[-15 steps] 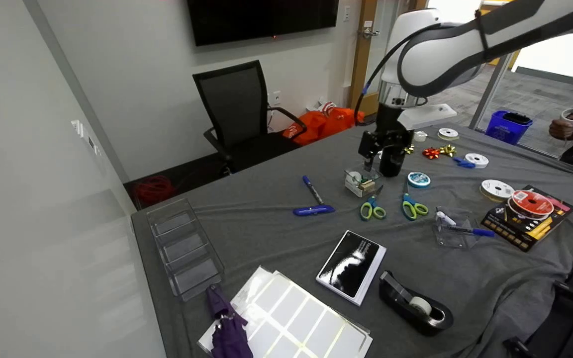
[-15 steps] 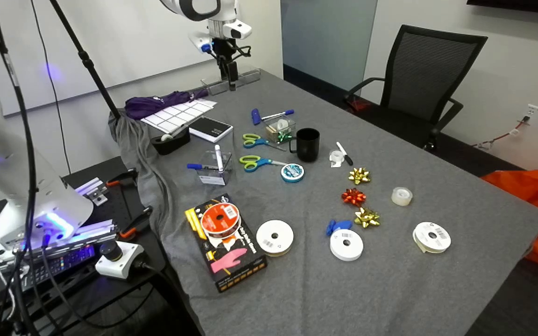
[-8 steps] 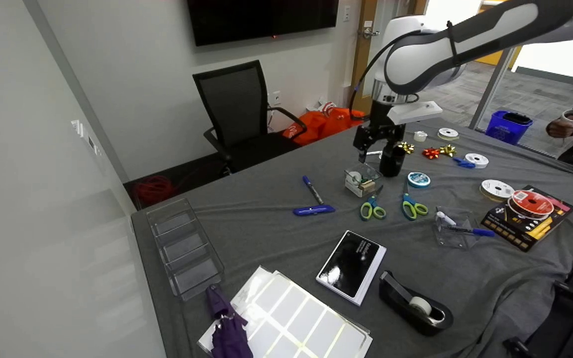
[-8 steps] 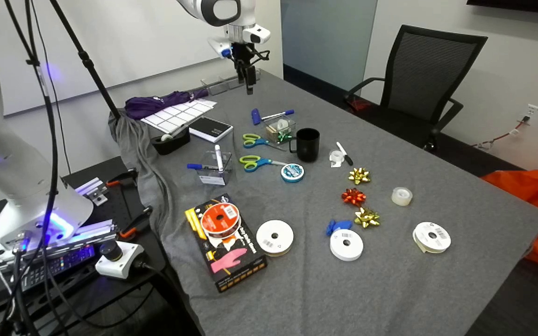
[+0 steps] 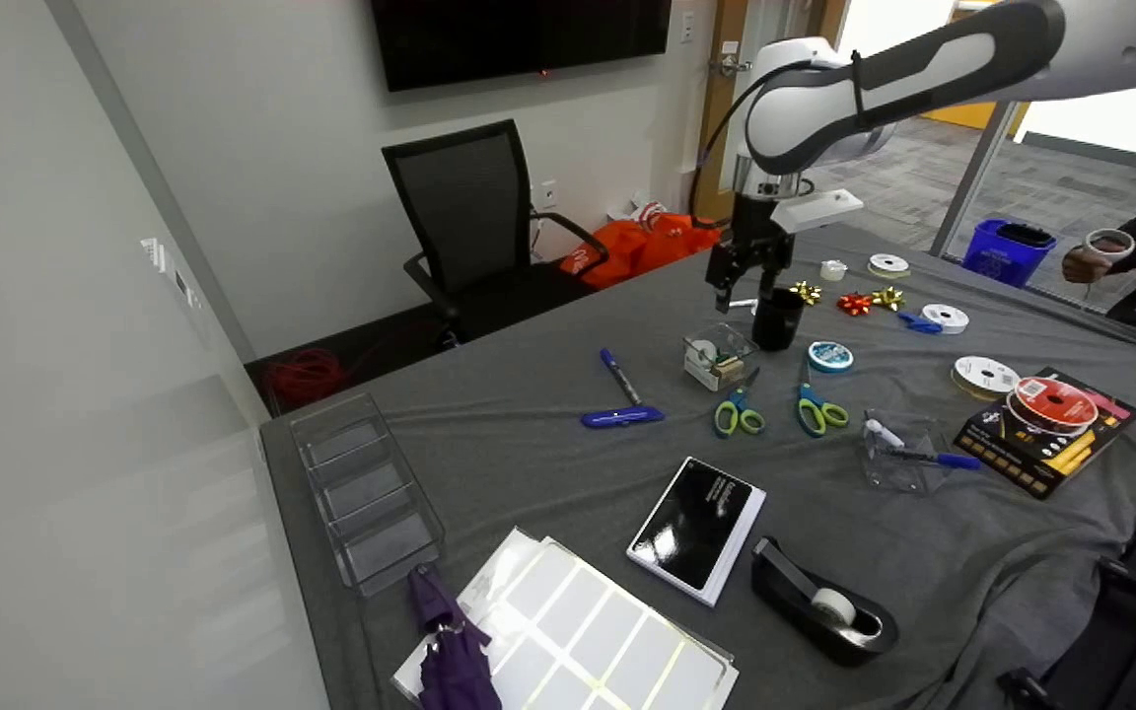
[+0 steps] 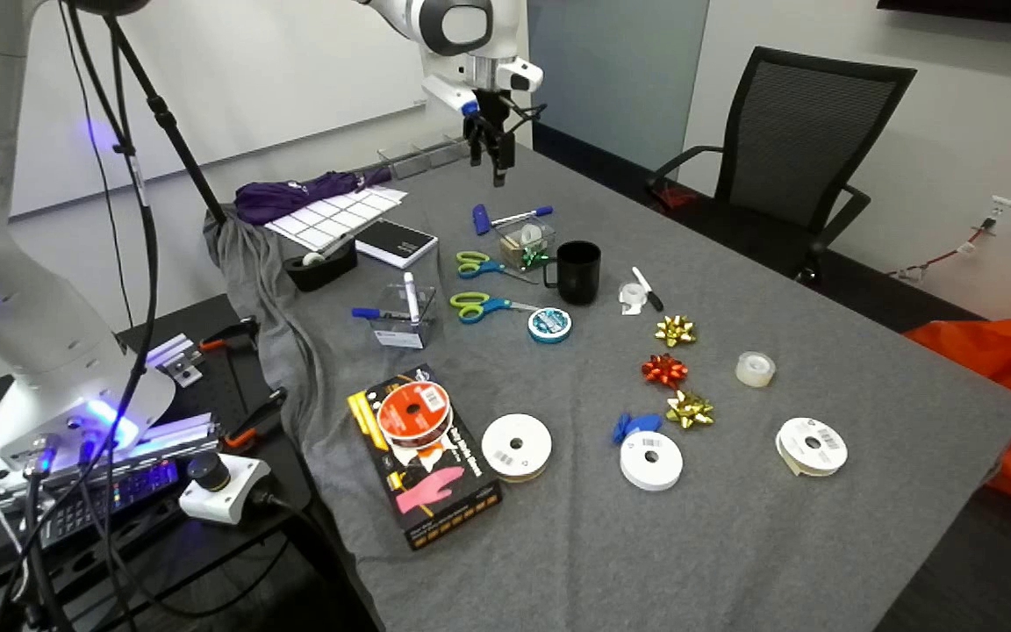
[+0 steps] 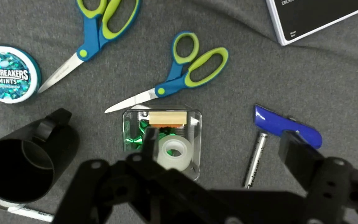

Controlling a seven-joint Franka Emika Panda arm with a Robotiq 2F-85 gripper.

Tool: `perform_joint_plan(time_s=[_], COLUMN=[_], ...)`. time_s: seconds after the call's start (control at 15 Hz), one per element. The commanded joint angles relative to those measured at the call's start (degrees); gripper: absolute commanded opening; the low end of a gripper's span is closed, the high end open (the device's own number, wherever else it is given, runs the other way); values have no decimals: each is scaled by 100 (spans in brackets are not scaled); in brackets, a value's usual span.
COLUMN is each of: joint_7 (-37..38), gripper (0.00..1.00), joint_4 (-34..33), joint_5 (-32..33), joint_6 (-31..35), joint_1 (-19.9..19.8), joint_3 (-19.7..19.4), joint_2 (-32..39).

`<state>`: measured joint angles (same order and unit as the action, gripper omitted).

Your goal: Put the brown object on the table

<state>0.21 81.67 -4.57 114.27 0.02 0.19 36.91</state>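
The table is draped in dark grey cloth. A light-brown block lies in a small clear box beside a white tape roll and a green bow. The block also shows in both exterior views. My gripper is open and empty, raised above the table. In the wrist view, one finger overlaps the box and the other overlaps a blue object; a marker shows between them. The gripper also shows in both exterior views.
A black mug stands beside the box. Two pairs of scissors and a mint tin lie near it. A black-and-white boxed item, tape dispenser and clear compartment tray are also on the table.
The arm has moved, with the gripper shifting rightward in an exterior view and uncovering the mug in another. The gripper stays open. The objects on the table have not moved.
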Motion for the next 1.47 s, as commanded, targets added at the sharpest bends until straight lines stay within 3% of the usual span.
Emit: perform_joint_plan(time_s=[0.0, 0.07, 0.67, 1.13, 1.2, 1.4], joint_7=[-114, -14, 53, 384, 390, 412], gripper=[100, 100, 100, 100, 81, 63], joint_4=[-884, -361, -860, -1596, -1680, -1937], joint_5=[247, 124, 253, 222, 219, 225], joint_6=[-295, -58, -179, -531, -566, -656], joint_1=[-11, -30, 5, 1, -3, -2], joint_3=[-45, 14, -27, -59, -55, -62], joint_2=[599, 263, 687, 1462, 1538, 1750])
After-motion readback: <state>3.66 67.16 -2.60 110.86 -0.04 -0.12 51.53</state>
